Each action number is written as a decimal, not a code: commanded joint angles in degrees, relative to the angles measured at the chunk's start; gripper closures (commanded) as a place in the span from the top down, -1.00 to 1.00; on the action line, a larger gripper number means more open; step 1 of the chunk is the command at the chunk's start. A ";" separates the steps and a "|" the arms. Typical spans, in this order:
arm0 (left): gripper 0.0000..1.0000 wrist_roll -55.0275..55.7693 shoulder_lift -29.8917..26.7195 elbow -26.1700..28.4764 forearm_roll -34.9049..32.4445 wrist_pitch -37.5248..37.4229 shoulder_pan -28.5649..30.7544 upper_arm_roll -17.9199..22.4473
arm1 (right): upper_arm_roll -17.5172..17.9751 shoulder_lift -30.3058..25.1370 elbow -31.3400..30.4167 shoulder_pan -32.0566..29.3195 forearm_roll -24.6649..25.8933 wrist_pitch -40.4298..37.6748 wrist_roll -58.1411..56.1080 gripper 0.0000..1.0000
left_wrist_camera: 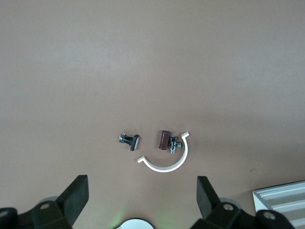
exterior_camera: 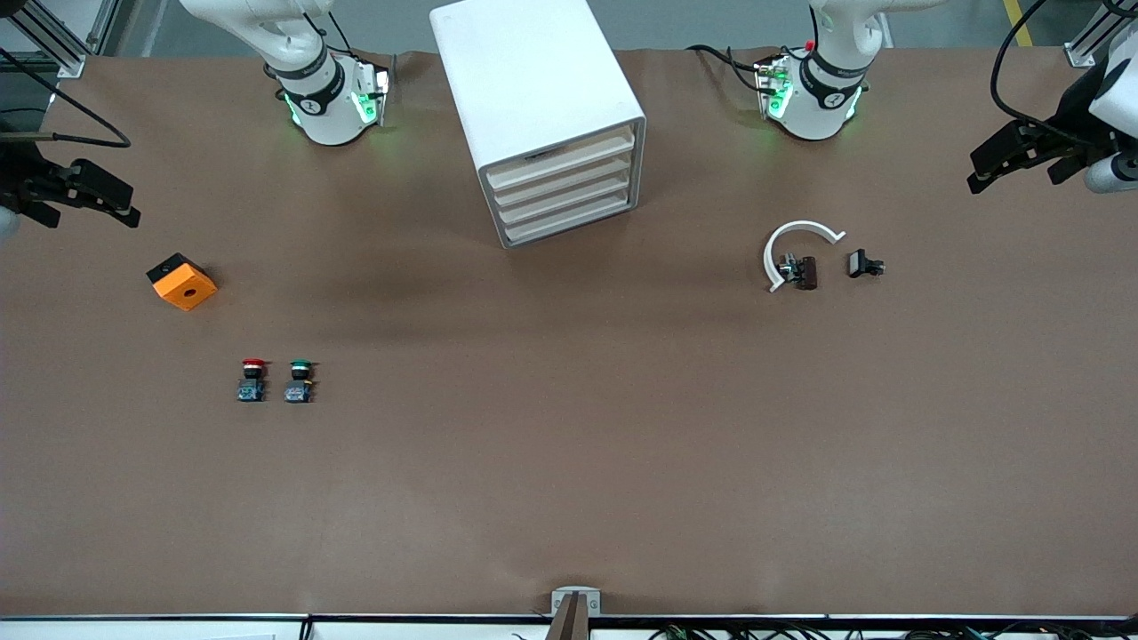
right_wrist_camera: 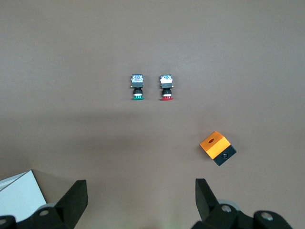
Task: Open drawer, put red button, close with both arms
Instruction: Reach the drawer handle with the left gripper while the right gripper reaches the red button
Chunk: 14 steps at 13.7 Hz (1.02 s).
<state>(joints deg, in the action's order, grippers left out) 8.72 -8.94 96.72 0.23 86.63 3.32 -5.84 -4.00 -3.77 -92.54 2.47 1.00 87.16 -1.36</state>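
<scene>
The white cabinet stands between the two arm bases, and its four cream-fronted drawers are all shut. The red button lies on the table toward the right arm's end, beside the green-capped button. Both also show in the right wrist view, the red button and the green one. My right gripper is open and empty, up over the right arm's end of the table. My left gripper is open and empty over the left arm's end.
An orange box with a black base lies between the right gripper and the buttons. A white C-shaped clamp with a brown piece and a small black part lie toward the left arm's end.
</scene>
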 commanded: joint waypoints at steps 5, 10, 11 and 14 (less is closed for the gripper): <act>1.00 -0.37 6.64 -2.58 -0.06 -0.23 -0.06 -0.13 | 0.22 1.05 1.57 -0.10 0.50 -0.94 0.74 1.00; 1.00 2.77 18.85 -3.03 2.92 1.34 -1.29 -1.28 | 0.39 4.11 1.57 0.08 1.20 -0.77 0.83 1.00; 1.00 6.36 21.14 -2.77 5.02 2.05 -1.38 -1.36 | 0.39 4.73 1.57 -0.27 1.29 -0.77 0.66 1.00; 1.00 20.76 27.03 -2.59 7.59 2.58 -3.57 -2.94 | 0.13 10.25 1.48 -1.76 1.55 1.68 0.13 1.00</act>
<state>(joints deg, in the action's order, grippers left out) 21.74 14.98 95.81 6.71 89.52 1.26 -8.09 -4.09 1.90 -92.54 2.22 1.44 87.64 -1.36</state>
